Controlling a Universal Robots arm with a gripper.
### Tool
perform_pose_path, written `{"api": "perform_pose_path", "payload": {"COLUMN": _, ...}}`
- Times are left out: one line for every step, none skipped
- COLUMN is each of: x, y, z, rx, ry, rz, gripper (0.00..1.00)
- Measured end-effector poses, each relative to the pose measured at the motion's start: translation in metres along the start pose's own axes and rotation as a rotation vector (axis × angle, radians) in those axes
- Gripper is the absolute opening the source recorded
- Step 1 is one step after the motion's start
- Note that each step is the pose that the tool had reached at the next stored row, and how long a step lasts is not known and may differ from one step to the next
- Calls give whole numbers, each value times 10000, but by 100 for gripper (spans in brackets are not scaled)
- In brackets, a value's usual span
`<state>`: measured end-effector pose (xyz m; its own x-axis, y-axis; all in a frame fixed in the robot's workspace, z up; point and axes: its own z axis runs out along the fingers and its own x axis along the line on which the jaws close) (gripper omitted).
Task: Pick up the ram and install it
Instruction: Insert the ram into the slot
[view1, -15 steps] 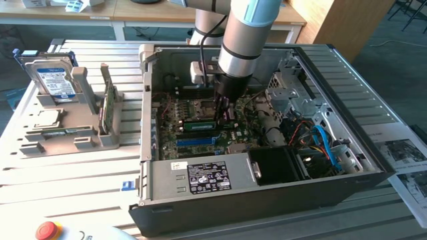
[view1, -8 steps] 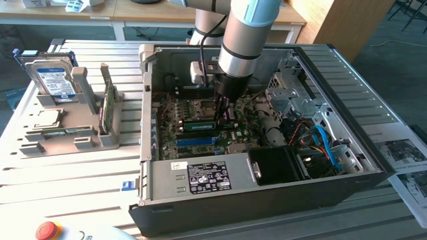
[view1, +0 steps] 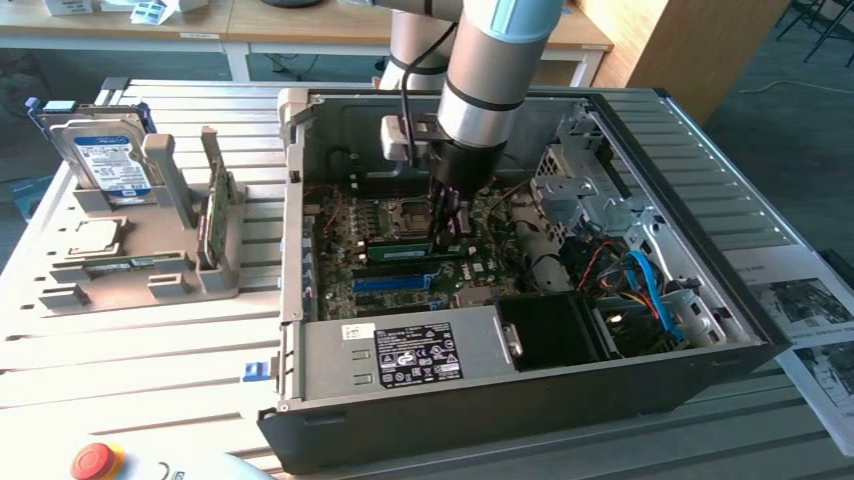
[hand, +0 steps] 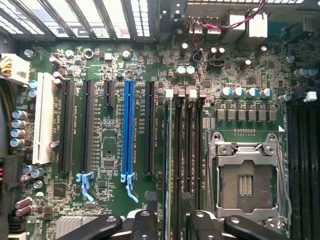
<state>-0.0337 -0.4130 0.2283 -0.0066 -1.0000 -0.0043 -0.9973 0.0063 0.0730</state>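
My gripper (view1: 450, 232) hangs inside the open computer case (view1: 534, 400), just over the memory slots of the motherboard (view1: 354, 285). Its jaws are open and hold nothing. Directly below the fingertips, the ram (view1: 416, 250), a narrow green stick, stands on edge in the slots. In the wrist view the dark fingers (hand: 145, 225) flank the black memory slots (hand: 192, 145), and a thin green edge, apparently the ram (hand: 176, 150), runs along one slot. I cannot tell whether it is pressed fully home.
A blue expansion slot (hand: 128, 130) and the bare processor socket (hand: 245, 182) lie on either side of the memory slots. On the exterior view's left, a grey holder (view1: 200, 275) carries a hard drive (view1: 107, 160), an upright green card (view1: 214, 215) and a flat green stick (view1: 127, 263). Cables (view1: 641, 285) crowd the case's right.
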Motion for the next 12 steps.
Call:
{"api": "perform_pose_path", "payload": {"x": 0, "y": 1, "z": -19, "rx": 0, "ry": 0, "rz": 0, "gripper": 31}}
{"api": "perform_pose_path", "payload": {"x": 0, "y": 3, "z": -38, "rx": 0, "ry": 0, "rz": 0, "gripper": 31}}
{"api": "perform_pose_path", "payload": {"x": 0, "y": 4, "z": -60, "rx": 0, "ry": 0, "rz": -1, "gripper": 31}}
{"api": "perform_pose_path", "payload": {"x": 0, "y": 6, "z": -82, "rx": 0, "ry": 1, "rz": 0, "gripper": 31}}
{"api": "perform_pose_path", "payload": {"x": 0, "y": 8, "z": -105, "rx": -1, "ry": 1, "rz": 0, "gripper": 31}}
{"api": "perform_pose_path", "payload": {"x": -1, "y": 9, "z": -128, "rx": 0, "ry": 0, "rz": -1, "gripper": 31}}
{"api": "perform_pose_path", "payload": {"x": -1, "y": 11, "z": -153, "rx": 0, "ry": 0, "rz": -1, "gripper": 31}}
{"api": "perform_pose_path", "payload": {"x": -1, "y": 13, "z": -179, "rx": 0, "ry": 0, "rz": -1, "gripper": 31}}
{"api": "perform_pose_path", "payload": {"x": -1, "y": 15, "z": -207, "rx": 0, "ry": 0, "rz": -1, "gripper": 31}}
{"api": "perform_pose_path", "payload": {"x": -1, "y": 17, "z": -232, "rx": 0, "ry": 0, "rz": 0, "gripper": 31}}
{"api": "perform_pose_path", "payload": {"x": -1, "y": 19, "z": -258, "rx": 0, "ry": 1, "rz": -1, "gripper": 31}}
{"api": "perform_pose_path", "payload": {"x": -1, "y": 21, "z": -283, "rx": -1, "ry": 1, "rz": -1, "gripper": 31}}
